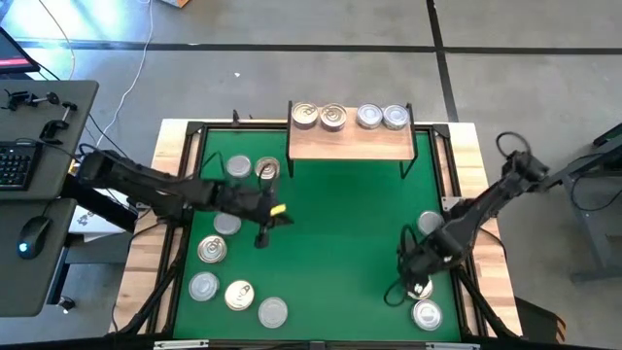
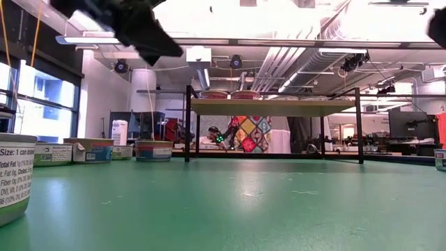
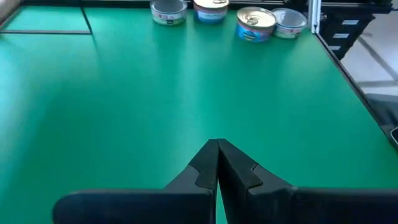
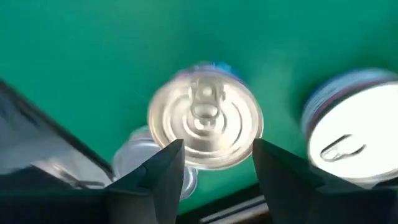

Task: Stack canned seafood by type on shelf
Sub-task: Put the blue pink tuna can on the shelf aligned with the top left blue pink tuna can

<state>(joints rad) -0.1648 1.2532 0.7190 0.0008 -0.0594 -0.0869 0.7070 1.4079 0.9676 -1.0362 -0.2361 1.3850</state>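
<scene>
The shelf (image 1: 352, 144) stands at the mat's far edge. On it sit two gold-lidded tins (image 1: 319, 117) at the left and two silver-lidded tins (image 1: 381, 118) at the right. Several more tins (image 1: 226, 225) rest on the green mat's left side. My left gripper (image 3: 217, 155) is shut and empty, over the mat (image 1: 330, 224) beside those left-side tins (image 1: 262, 236). My right gripper (image 4: 217, 165) is open at the mat's near right (image 1: 413, 275), pointing down. Its fingers stand just above a gold-lidded tin (image 4: 205, 115) without touching it.
A silver-lidded tin (image 4: 354, 134) sits right beside the gold one, and another tin (image 1: 431, 223) lies farther back on the right. Several tins (image 3: 255, 23) line the mat's edge ahead of my left gripper. The mat's middle (image 1: 340, 253) holds no tins. A desk with a keyboard (image 1: 15, 165) stands off to the left.
</scene>
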